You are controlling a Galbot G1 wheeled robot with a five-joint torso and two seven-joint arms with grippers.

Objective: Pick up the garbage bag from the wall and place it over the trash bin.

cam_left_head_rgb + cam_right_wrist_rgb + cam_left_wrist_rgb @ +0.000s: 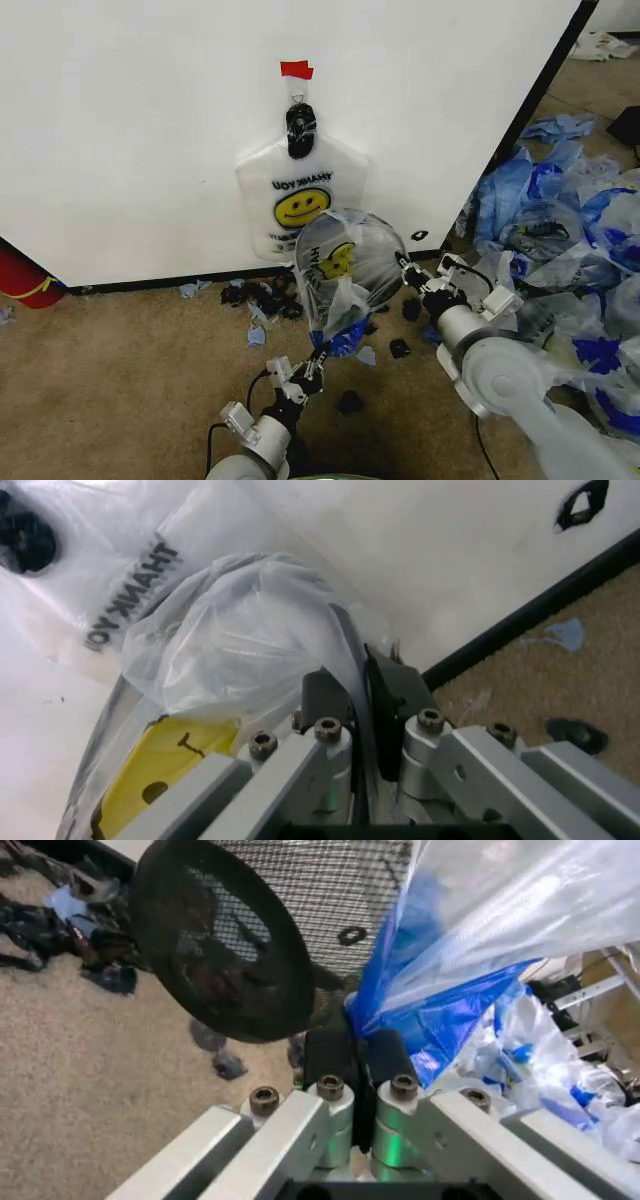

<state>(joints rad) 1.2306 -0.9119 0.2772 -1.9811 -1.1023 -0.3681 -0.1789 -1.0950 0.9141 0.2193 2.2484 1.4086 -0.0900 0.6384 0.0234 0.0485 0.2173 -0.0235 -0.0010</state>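
Beige carpet (pixel 120 370), white wall (pixel 130 120), black baseboard. Frame left: red cylinder (pixel 22 277). Centre: garbage bag (pixel 345 265) draped over the trash bin (pixel 240 937), beneath hung bags (pixel 300 195). Left gripper (pixel 312 368) clamped on its blue handle; right gripper (pixel 412 272) pinching its film. Frame right: heaped blue-white bags (pixel 570 220).

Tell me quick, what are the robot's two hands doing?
Left gripper: fingers closed on the blue edge of the garbage bag, beside the trash bin.
Right gripper: fingers closed on the same bag's plastic.
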